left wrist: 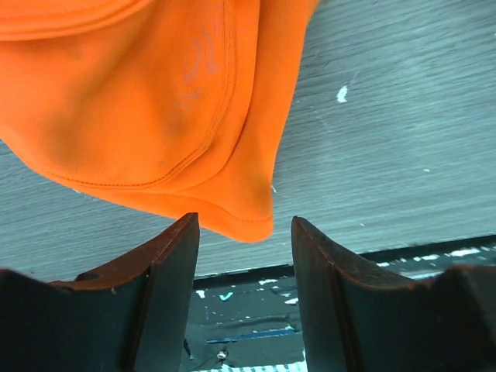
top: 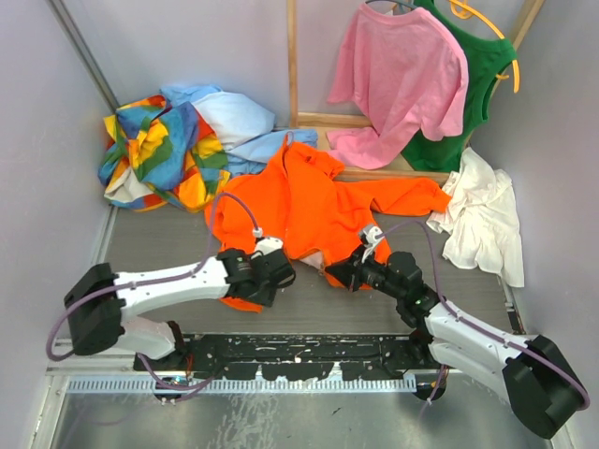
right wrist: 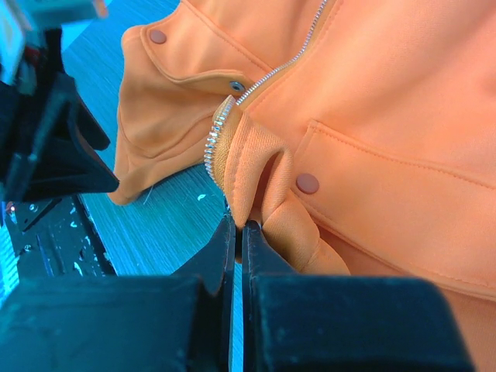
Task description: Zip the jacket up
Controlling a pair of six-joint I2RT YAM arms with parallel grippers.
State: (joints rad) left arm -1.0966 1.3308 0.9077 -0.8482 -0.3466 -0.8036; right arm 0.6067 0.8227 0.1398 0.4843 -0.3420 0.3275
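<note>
**Zip-up: hem ends being lined up**

You are working the jacket (top: pixel 309 201), which is lying across the middle of the table (top: pixel 168 245), collar toward the far edge. Your right gripper (right wrist: pixel 236 225) is pressing its fingers together on a fold of hem beside the zipper (right wrist: pixel 263 77). Your left gripper (left wrist: pixel 244 220) is standing with its 2 fingers apart, and a hem corner is lying between them ungripped.

Judgement: the next move calls for bringing the left to the zipper by the right gripper and levelling both halves.

The surface is grey wood-grain and the walls are pale. A multicoloured garment (top: pixel 154 150) is filling the far left corner, and a pink T-shirt (top: pixel 398 79) is hanging beyond the far edge.
</note>
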